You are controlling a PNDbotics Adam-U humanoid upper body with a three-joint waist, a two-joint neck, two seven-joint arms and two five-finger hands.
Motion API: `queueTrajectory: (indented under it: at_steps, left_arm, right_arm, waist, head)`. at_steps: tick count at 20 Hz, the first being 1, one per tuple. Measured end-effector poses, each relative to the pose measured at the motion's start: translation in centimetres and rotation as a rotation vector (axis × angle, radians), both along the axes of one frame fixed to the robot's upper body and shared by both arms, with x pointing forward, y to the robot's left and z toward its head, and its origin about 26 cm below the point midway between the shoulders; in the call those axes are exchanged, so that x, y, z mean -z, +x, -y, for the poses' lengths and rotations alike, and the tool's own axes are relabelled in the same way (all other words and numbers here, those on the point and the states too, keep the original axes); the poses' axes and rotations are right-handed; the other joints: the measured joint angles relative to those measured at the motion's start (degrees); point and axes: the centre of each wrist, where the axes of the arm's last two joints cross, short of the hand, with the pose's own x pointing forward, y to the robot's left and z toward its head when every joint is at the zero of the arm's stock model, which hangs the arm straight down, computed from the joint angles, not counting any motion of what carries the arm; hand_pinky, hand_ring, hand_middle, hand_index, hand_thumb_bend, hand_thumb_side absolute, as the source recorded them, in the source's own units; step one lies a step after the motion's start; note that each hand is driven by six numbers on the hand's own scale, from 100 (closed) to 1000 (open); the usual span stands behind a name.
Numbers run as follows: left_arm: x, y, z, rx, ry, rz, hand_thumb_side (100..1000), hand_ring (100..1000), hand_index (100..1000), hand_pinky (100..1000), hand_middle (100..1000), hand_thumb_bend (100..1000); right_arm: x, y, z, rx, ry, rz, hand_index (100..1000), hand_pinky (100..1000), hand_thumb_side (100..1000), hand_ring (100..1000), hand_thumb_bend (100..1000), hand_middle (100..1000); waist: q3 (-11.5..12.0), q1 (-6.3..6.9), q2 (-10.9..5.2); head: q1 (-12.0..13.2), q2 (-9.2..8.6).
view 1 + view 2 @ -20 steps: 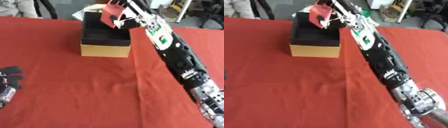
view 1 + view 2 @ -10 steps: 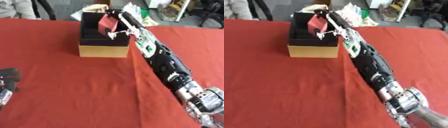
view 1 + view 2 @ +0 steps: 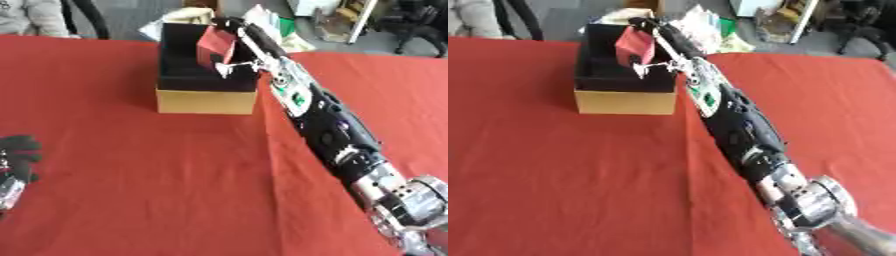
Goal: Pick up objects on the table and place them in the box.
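Right hand [image 3: 234, 37]: we saw its fingers pinching the small red block [image 3: 213, 44].
Block: between our fingertips, over the black-lined tan cardboard box [image 3: 206, 100], inside its rim.
Left hand [image 3: 16, 155]: idle, fingers relaxed, lower-left above the red tablecloth [image 3: 131, 175].

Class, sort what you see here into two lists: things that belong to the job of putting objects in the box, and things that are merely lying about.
Part of the job:
- red object, held over the box
- box, tan outside, black inside
- right hand, holding the red object

Just lying about:
- left hand, idle at the lower left edge
- red tablecloth
- clutter of white and green things beyond the table
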Motion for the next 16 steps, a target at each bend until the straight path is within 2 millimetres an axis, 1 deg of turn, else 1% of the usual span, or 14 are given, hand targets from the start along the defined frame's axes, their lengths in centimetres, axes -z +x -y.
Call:
queueTrajectory:
  at_steps: [2, 3, 4, 5, 6, 11, 12, 14, 16]
  left_arm:
    - [0.0, 0.0, 0.0, 0.0, 0.0, 0.0, 350, 821, 872, 719, 782, 100]
    - [0.0, 0.0, 0.0, 0.0, 0.0, 0.0, 352, 822, 872, 720, 782, 100]
    - [0.0, 0.0, 0.0, 0.0, 0.0, 0.0, 352, 822, 872, 720, 782, 100]
    - [0.0, 0.0, 0.0, 0.0, 0.0, 0.0, 352, 822, 872, 720, 782, 100]
    - [0.0, 0.0, 0.0, -0.001, 0.0, -0.001, 353, 822, 872, 720, 782, 100]
    - [0.2, -0.1, -0.1, -0.003, 0.0, -0.007, 354, 822, 872, 720, 782, 100]
    - [0.2, -0.1, -0.1, -0.004, 0.0, -0.007, 354, 823, 872, 720, 782, 100]
    - [0.3, -0.1, -0.1, -0.008, 0.0, -0.01, 356, 823, 872, 720, 782, 100]
    - [0.4, -0.2, -0.3, -0.016, -0.001, -0.014, 356, 823, 872, 720, 782, 100]
  right_arm:
    - [0.0, -0.1, 0.0, -0.001, 0.004, -0.005, 939, 743, 121, 811, 267, 919]
    - [-0.1, -0.1, 0.1, 0.001, 0.005, -0.006, 954, 793, 179, 874, 408, 939]
    - [-0.2, -0.1, 0.1, 0.0, 0.006, -0.003, 955, 810, 181, 899, 417, 941]
    - [-0.3, -0.2, 0.2, -0.001, 0.005, 0.001, 955, 810, 181, 899, 417, 941]
    - [-0.4, -0.2, 0.2, -0.001, 0.003, 0.006, 955, 832, 179, 923, 422, 942]
    - [-1.1, -0.4, 0.2, -0.002, 0.003, 0.03, 955, 832, 179, 923, 420, 941]
    - [-1.1, -0.4, 0.1, -0.003, 0.003, 0.032, 951, 826, 154, 918, 411, 936]
    - [-1.5, -0.6, 0.1, -0.015, -0.003, 0.054, 950, 825, 140, 918, 406, 935]
    - [-2.0, -1.1, 0.8, -0.031, -0.007, 0.097, 949, 824, 123, 917, 397, 933]
  waist:
    - [0.0, 0.0, 0.0]
    - [-0.01, 0.0, 0.0]
    - [-0.11, -0.06, 0.0]
    - [-0.2, -0.17, 0.0]
    - [-0.21, -0.29, 0.0]
    - [-0.22, -0.38, -0.02]
    - [-0.24, -0.38, -0.04]
    - [-0.82, -0.51, -0.26]
    - [-1.53, -0.72, -0.59]
  head:
    - [0.0, 0.0]
    - [0.0, 0.0]
    - [0.01, 0.0]
    - [0.02, 0.0]
    - [0.03, 0.0]
    - [0.28, 0.0]
    - [0.32, 0.0]
    - [0.61, 0.0]
    - [1.05, 0.0]
